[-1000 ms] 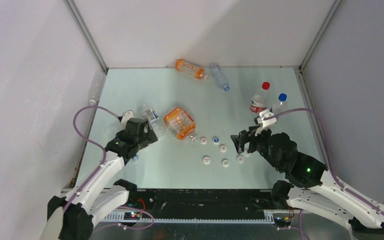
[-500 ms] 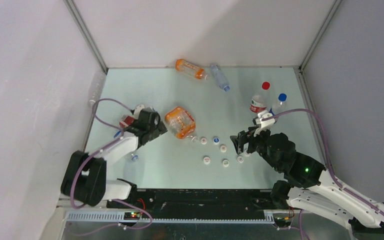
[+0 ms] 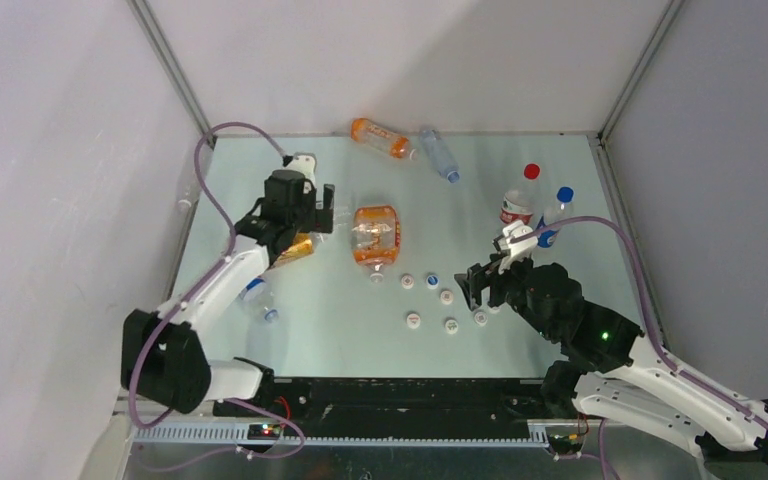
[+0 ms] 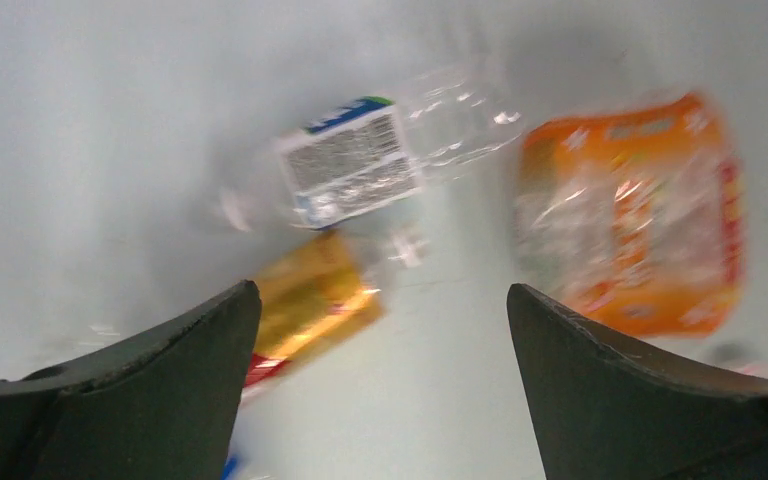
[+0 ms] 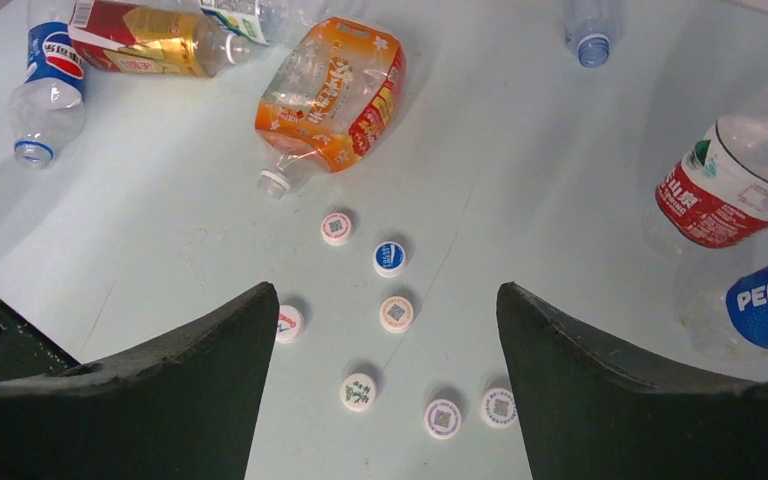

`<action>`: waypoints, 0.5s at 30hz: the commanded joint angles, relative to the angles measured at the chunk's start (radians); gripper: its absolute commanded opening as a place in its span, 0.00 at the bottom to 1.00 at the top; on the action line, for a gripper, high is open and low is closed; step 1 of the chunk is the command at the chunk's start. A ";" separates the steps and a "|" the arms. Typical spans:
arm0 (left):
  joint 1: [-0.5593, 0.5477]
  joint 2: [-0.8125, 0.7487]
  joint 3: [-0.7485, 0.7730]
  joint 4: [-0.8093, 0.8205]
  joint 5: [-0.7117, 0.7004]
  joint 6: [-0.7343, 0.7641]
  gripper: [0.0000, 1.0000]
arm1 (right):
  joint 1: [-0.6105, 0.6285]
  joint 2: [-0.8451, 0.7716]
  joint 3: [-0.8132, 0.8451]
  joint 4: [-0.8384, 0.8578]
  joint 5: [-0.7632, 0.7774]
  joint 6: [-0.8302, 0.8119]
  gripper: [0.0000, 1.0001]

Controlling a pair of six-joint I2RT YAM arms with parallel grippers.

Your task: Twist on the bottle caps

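Left gripper (image 3: 322, 208) spread wide, holding nothing, poised above lying bottles: amber tea bottle (image 4: 310, 300) just below the jaws, clear bottle (image 4: 360, 165) with a white label beyond it, both blurred in the wrist view. Crushed orange bottle (image 3: 375, 235) just to the right, flat on the surface (image 3: 340, 330), long axis running near to far, neck toward the near edge. Right gripper (image 5: 388, 290) likewise wide apart and empty, high over seven loose bottle caps (image 5: 397, 312), tops up, strewn between it and that neck. Farther right, two upright capped ones: red-labelled bottle (image 3: 515, 208), Pepsi bottle (image 3: 557, 212).
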 commanded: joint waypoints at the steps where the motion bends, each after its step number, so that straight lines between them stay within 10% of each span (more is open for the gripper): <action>1: 0.008 -0.092 0.015 -0.146 -0.073 0.595 1.00 | -0.001 -0.008 -0.007 0.057 -0.033 -0.037 0.82; 15: 0.165 0.132 0.093 -0.333 0.088 0.951 1.00 | 0.000 -0.009 -0.015 0.083 -0.079 -0.062 0.83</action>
